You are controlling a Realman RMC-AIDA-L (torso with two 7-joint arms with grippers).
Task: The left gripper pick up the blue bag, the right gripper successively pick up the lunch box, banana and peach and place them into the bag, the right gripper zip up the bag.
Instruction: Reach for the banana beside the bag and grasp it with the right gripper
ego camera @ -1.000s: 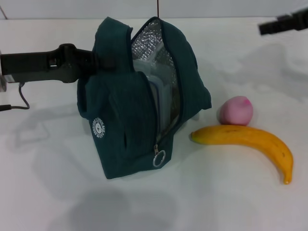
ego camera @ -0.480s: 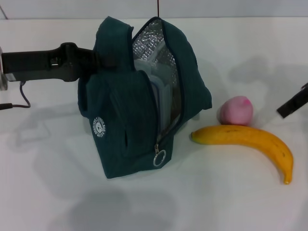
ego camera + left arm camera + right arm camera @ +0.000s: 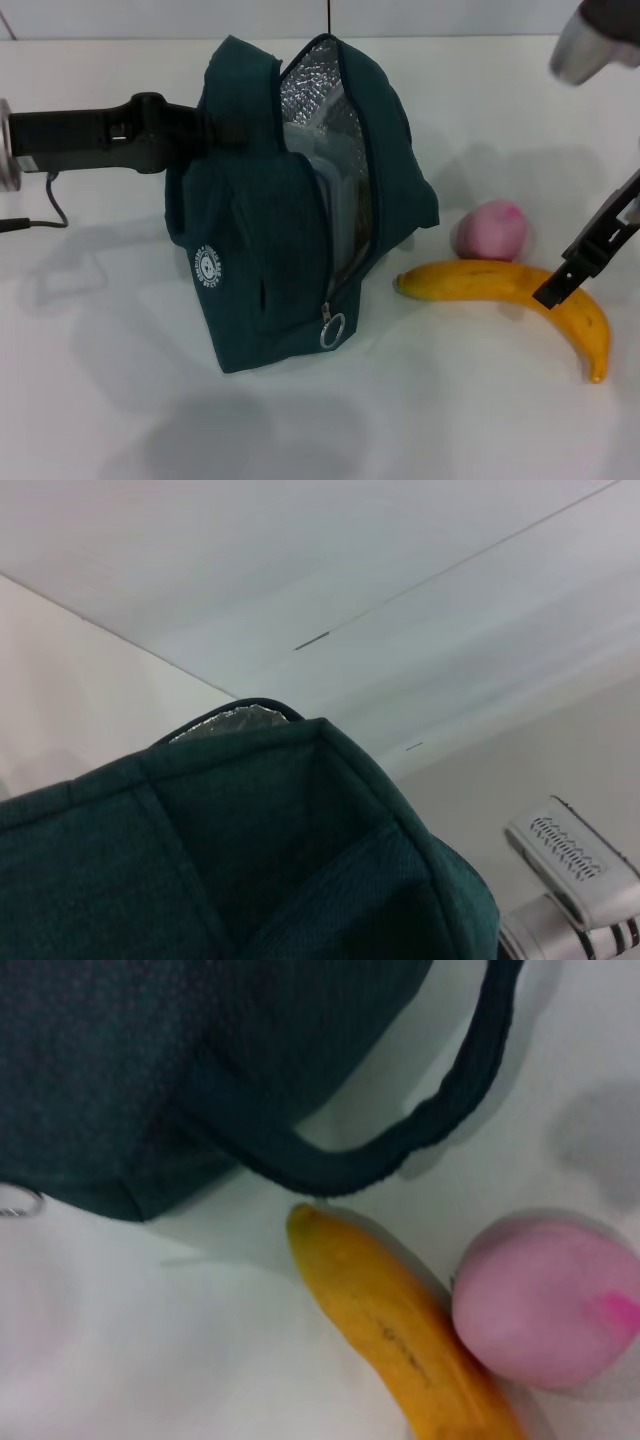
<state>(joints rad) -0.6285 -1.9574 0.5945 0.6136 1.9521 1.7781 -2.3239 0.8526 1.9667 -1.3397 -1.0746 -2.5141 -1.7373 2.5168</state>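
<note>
White tabletop [image 3: 100,400] carries everything. The blue bag [image 3: 270,250] is held upright by the left gripper [image 3: 200,135], clamped on its upper edge; the lunch box [image 3: 325,195] is seen inside. The right gripper [image 3: 585,262], whose opening cannot be judged, hangs directly over the banana [image 3: 500,285], the peach [image 3: 492,230] just beyond.

The left tool [image 3: 205,130] has its tips buried behind the blue bag [image 3: 270,250], so their grip is hidden. The lunch box [image 3: 325,185] shows only as a sliver inside. The right tool [image 3: 590,255] runs off the head view's edge.
</note>
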